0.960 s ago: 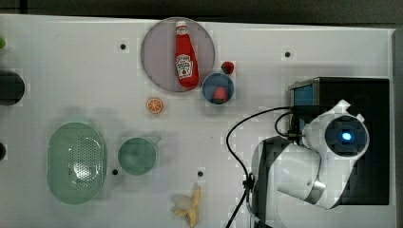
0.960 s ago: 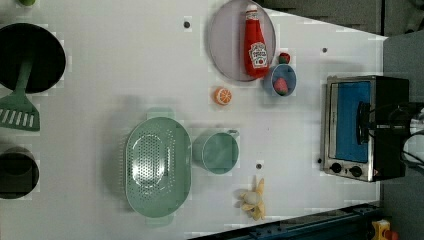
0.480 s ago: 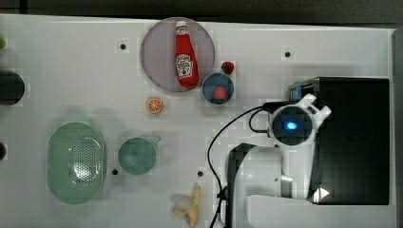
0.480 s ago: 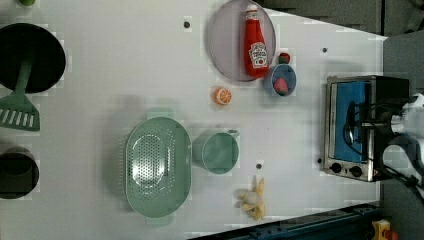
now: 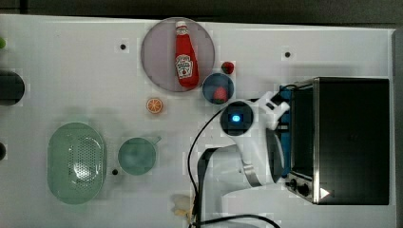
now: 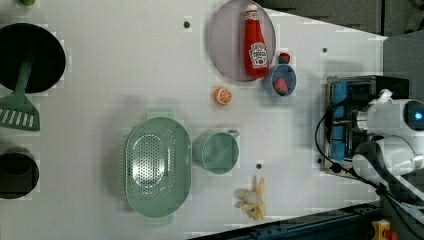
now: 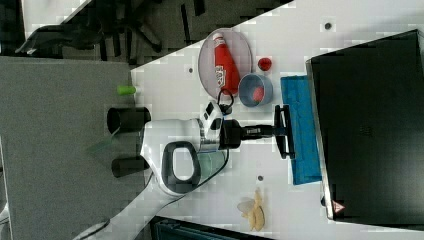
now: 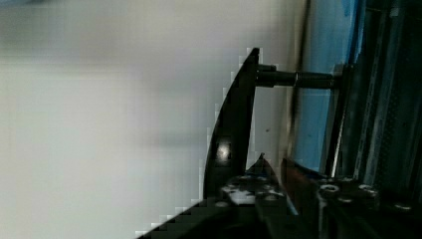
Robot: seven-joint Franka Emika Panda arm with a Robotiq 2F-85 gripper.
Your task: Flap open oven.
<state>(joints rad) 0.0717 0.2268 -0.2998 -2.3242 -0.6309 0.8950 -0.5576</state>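
The oven [image 5: 351,137] stands at the top view's right, with a black top and two knobs [image 5: 297,185] on its silver front. Its bluish glass door [image 7: 301,155] is partly flapped down towards the table, away from the oven body [image 7: 370,125]. My gripper [image 7: 278,131] reaches down from the right view's left and is shut on the door's black bar handle [image 7: 285,147]. In the wrist view the handle [image 8: 234,129] runs down between my fingers, with the blue glass [image 8: 318,109] behind it. My white arm [image 5: 256,152] covers part of the door [image 5: 286,92].
A ketchup bottle [image 5: 186,57] lies on a round plate [image 5: 157,52]. Beside the oven's door are a blue bowl [image 5: 217,89] with a strawberry and a loose strawberry [image 5: 228,67]. An orange slice [image 5: 154,105], green cup [image 5: 137,156], colander [image 5: 76,162] and banana [image 6: 254,198] sit farther off.
My arm has swung from over the oven towards the top view's left, drawing the handle with it. The door has gone from nearly closed to partly open.
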